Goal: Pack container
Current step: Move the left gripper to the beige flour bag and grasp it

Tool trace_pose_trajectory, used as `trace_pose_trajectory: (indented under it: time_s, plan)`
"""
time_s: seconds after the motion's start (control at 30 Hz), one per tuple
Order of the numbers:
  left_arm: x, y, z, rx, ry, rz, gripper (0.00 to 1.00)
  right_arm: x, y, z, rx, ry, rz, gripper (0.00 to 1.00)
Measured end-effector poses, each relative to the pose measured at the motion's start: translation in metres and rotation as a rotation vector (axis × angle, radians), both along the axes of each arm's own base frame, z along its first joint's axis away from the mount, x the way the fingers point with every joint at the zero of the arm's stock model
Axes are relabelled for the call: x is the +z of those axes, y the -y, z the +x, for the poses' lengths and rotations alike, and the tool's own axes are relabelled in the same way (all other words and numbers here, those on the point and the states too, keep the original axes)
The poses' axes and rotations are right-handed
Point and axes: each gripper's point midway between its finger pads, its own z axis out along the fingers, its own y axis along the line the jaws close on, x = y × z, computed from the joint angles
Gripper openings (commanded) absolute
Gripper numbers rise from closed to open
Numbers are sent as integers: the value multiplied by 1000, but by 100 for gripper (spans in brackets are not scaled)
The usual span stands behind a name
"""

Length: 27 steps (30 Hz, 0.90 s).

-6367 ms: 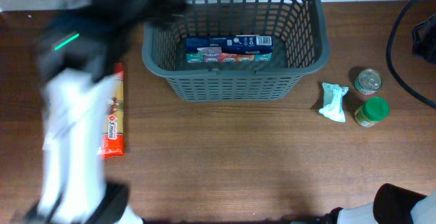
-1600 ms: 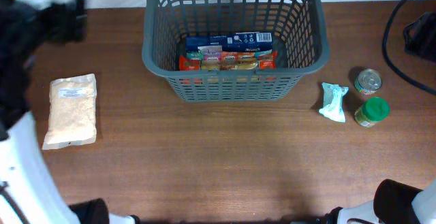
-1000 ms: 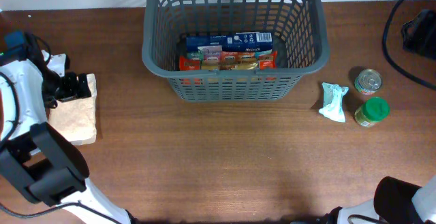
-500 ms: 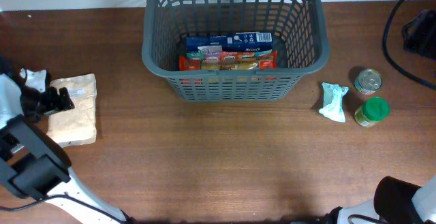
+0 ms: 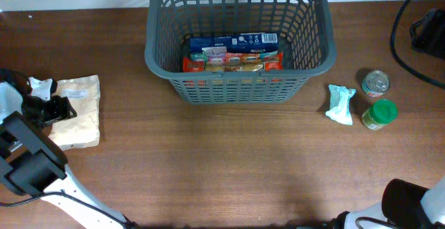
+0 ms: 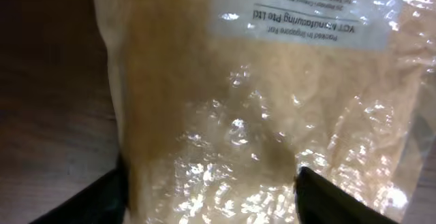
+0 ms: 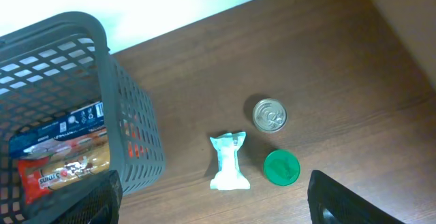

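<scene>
The dark grey basket (image 5: 236, 90) stands at the back middle and also shows in the right wrist view (image 7: 129, 135). It holds a blue box (image 5: 240, 44) and a red packet (image 5: 233, 63). A clear bag of beige grain (image 5: 80, 114) lies flat at the far left. My left gripper (image 5: 57, 109) is open at the bag's left edge. In the left wrist view (image 6: 211, 207) one finger is at the left edge and the other over the middle of the bag (image 6: 238, 101), which fills the frame. My right gripper (image 7: 211, 214) is open and empty, high above the table.
Right of the basket lie a mint green packet (image 5: 341, 104), a tin can (image 5: 376, 83) and a green-lidded jar (image 5: 379, 114). They also show in the right wrist view: the packet (image 7: 228, 163), the can (image 7: 270, 114), the jar (image 7: 281, 167). A black cable (image 5: 407, 27) loops at the back right.
The red packet went from the table's left into the basket. My left arm came back to the far left and settled low over the grain bag, which shifted slightly.
</scene>
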Motion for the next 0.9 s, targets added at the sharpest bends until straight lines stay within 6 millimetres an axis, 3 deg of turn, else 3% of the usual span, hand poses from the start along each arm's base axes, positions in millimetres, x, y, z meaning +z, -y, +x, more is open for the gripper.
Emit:
trace_pose_trajectory:
  time_s: [0.03, 0.07, 0.37, 0.5, 0.6, 0.7, 0.77, 0.8, 0.9]
  plan:
    - [-1, -1, 0, -1, 0, 2, 11, 0, 0, 0, 0, -1, 1, 82]
    - [-2, -1, 1, -3, 2, 1, 2, -1, 0, 1, 0, -3, 1, 82]
    - [1, 7, 7, -8, 37, -59, 2, -1, 1, 1, -2, -5, 0, 81]
    - [4, 23, 10, -7, 51, -162, 2, -2, 1, 1, -2, -5, 0, 81]
    - [18, 38, 19, -1, 70, -279, 1, -2, 1, 1, -2, -5, 0, 81]
    - [53, 41, 43, 10, 151, -344, 2, -1, 1, 1, -2, -5, 0, 81]
    - [106, 40, 69, -8, 280, -351, 1, -2, 1, 1, -2, -5, 0, 81]
    - [122, 39, 77, -17, 323, -343, 2, -2, 1, 1, -2, -5, 1, 81]
    - [206, 41, 105, -94, 532, -265, 2, -2, 1, 1, -2, -6, 1, 81]
